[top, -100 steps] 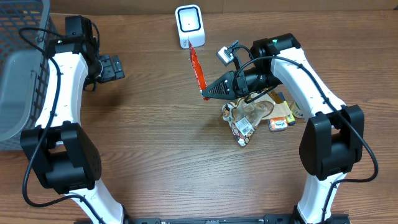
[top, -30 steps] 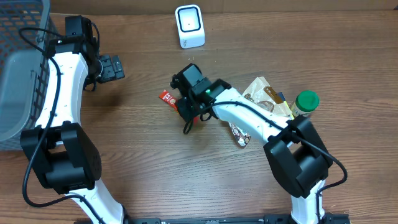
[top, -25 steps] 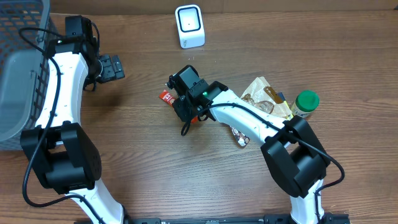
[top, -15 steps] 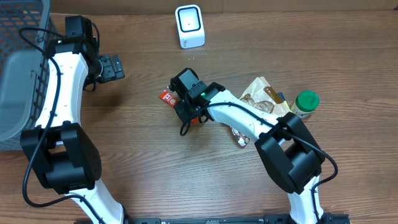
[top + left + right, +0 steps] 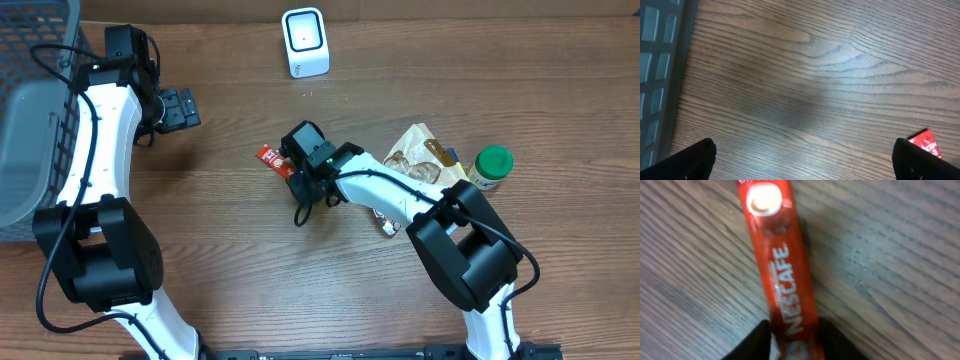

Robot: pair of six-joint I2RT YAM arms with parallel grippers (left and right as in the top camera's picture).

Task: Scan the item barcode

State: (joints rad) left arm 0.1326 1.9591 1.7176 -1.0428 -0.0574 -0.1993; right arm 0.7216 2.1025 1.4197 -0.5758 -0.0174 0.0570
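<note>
1. Wooden table (image 5: 200,285): carries everything listed below.
2. Grey mesh basket (image 5: 30,120): sits outboard of the left jaws, well apart from the right jaws. Position unchanged.
3. Left arm (image 5: 105,130): no change from any earlier frame. The left gripper (image 5: 183,108) hovers over bare wood with its jaws spread wide and nothing between them. In the left wrist view, one red corner of the sachet shows just beyond the fingertip at lower right.
4. Right arm (image 5: 385,192): about three seconds earlier it held the sachet raised close under the barcode scanner (image 5: 305,42). It now reaches across mid-table, and the scanner stands well ahead of the right jaws. Over the last second the right gripper (image 5: 295,168) has shifted only slightly.
5. Crumpled clear packet (image 5: 418,150) and green-capped bottle (image 5: 492,165): both lie well behind the right jaws, along the arm. The arm covered the bottle three seconds ago; it is now exposed.
6. Nescafé sachet (image 5: 270,157): a red stick lying flat on the table. Its near end sits between the right fingers (image 5: 756,341), which are closing but do not yet grip it. The rest extends forward from the jaws.

Legible print: "NESCAFE" in white capitals along the stick, with a round emblem at the far end.
</note>
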